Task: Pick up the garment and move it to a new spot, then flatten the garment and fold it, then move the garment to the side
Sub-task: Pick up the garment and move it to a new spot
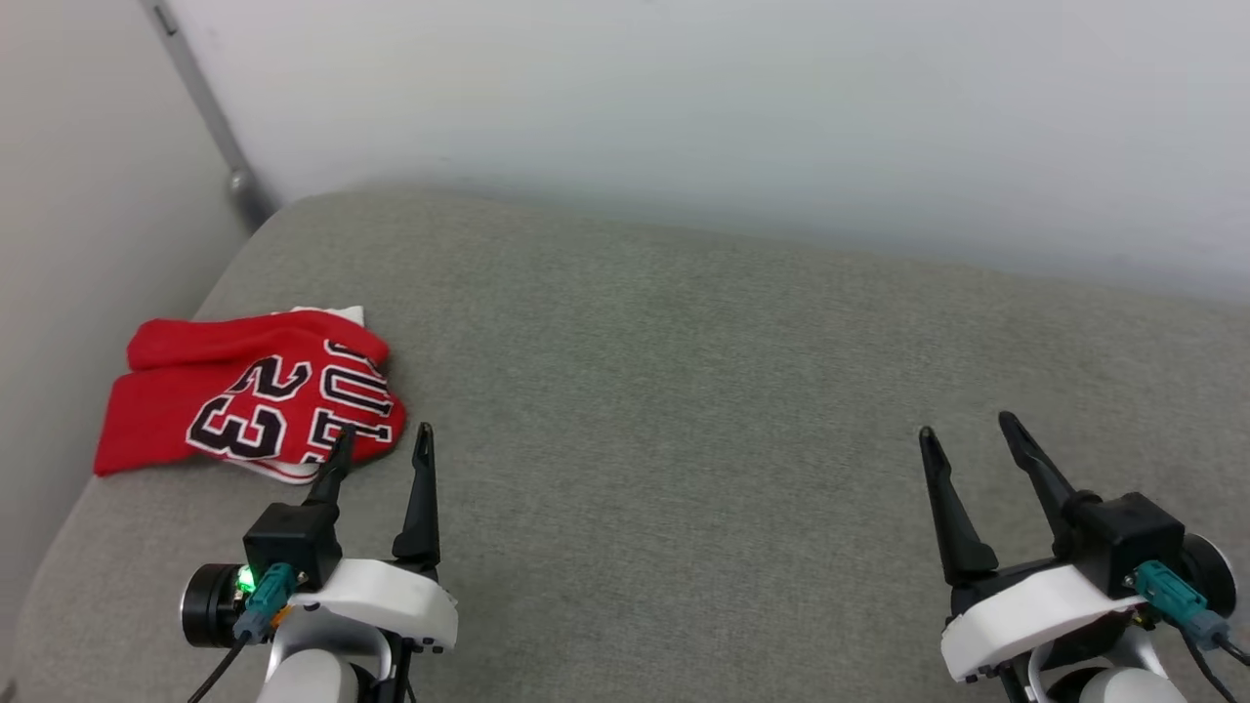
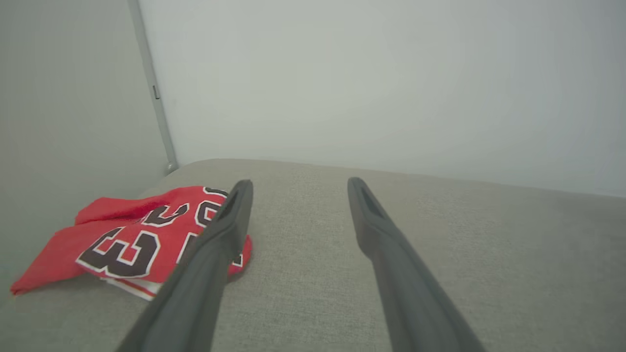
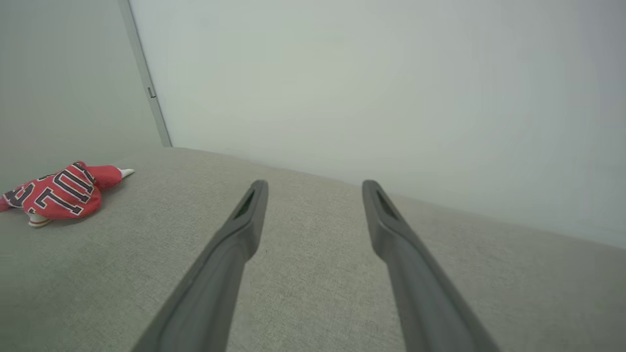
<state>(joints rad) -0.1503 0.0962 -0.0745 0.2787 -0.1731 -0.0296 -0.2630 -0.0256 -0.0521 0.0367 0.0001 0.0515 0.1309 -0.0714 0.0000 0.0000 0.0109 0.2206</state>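
Note:
The garment [image 1: 244, 400], a red jersey with black white-outlined "23" and lettering, lies folded into a compact bundle at the left side of the grey cushion [image 1: 684, 391]. A bit of white fabric shows at its far edge. My left gripper [image 1: 383, 434] is open just beside the garment's near right corner, one fingertip over its edge. In the left wrist view the garment [image 2: 127, 234] lies left of the open left gripper [image 2: 299, 182]. My right gripper [image 1: 967, 425] is open at the lower right, far from the garment [image 3: 58, 193]. Nothing sits between the right gripper [image 3: 315, 184] fingers.
A pale wall [image 1: 732, 107] rises behind the cushion. At the far left stands a second wall with a grey metal strip [image 1: 210, 117] in the corner. The cushion's left edge runs close to the garment.

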